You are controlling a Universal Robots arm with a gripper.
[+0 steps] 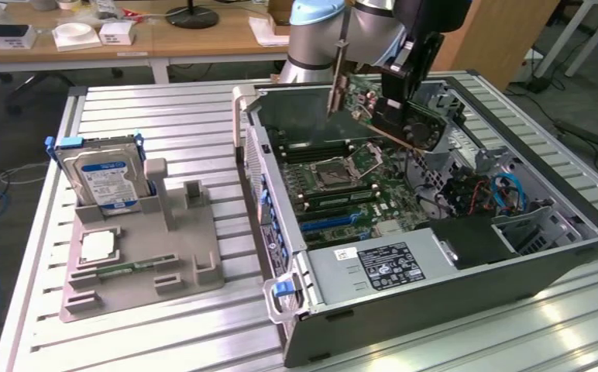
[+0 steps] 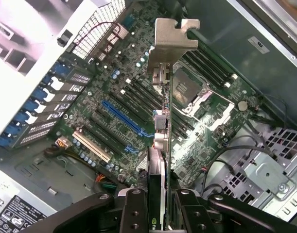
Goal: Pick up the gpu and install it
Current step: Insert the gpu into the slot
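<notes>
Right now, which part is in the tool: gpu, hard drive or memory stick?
The gpu: clamped in the tool, tilted above the open case. The hard drive stands in the grey tray; the memory stick lies flat in it.

The silver-grey jointed robot arm with a pale blue joint cap (image 1: 314,46) stands at the far side of the exterior view. Its black wrist section (image 1: 428,23) slants down toward that view's left. The black two-fingered end effector (image 1: 400,77) points downward and hangs in the air. In the wrist view its black metal fingers (image 2: 133,213) sit close together, one on each face of the thin green circuit card with a silver end bracket (image 2: 170,43), clamping it edge-on.
</notes>
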